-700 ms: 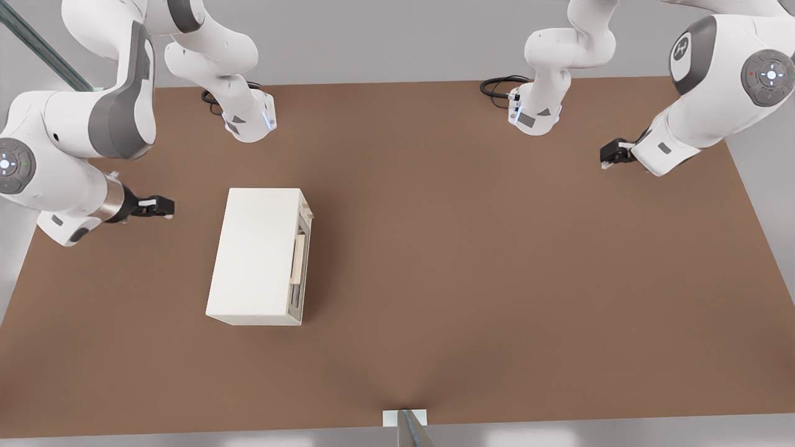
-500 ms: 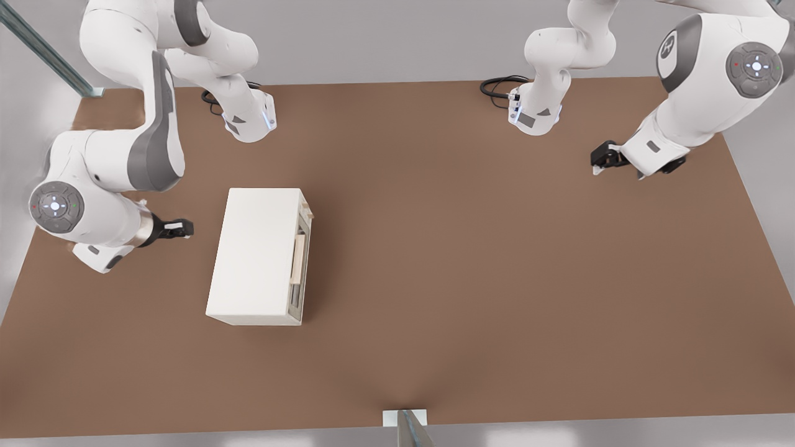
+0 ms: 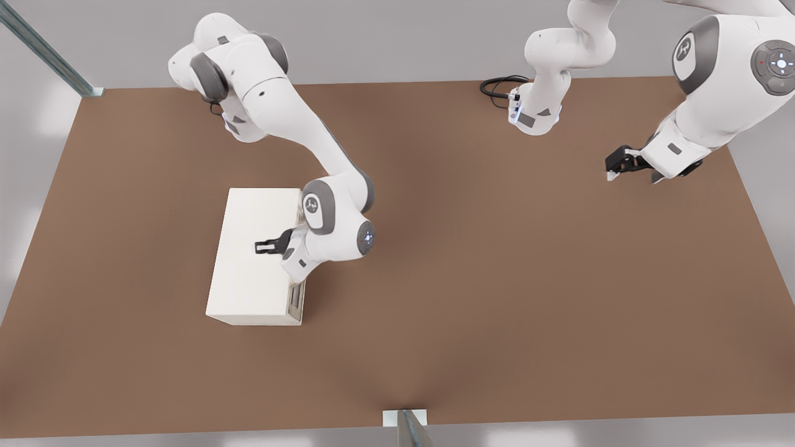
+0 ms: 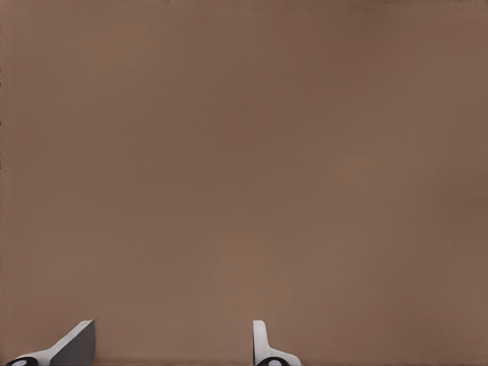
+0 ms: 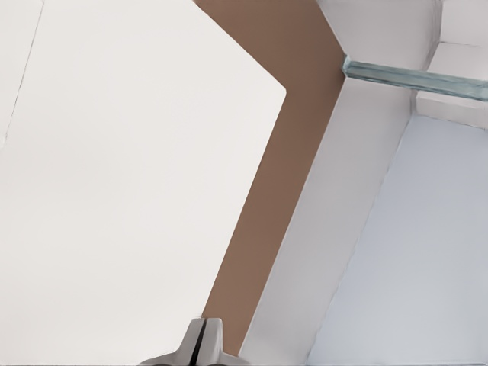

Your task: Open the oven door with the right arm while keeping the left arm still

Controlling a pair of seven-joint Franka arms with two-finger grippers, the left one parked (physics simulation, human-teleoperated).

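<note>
While the end effector [image 3: 259,248] hovers closed above it, the oven door [image 3: 297,298] faces sideways.

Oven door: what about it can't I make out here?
Front view: the oven door is seen edge-on from above; the right arm covers most of it, handle included.
Right wrist view: of the oven only the top shows, with the shut gripper hovering over it; the door is out of frame.
Left wrist view: only the table shows.

My black gripper [image 3: 258,248] shows against the plain cream-white oven [image 3: 248,273] under it; around that, the table [image 3: 497,279] is flat brown.
</note>
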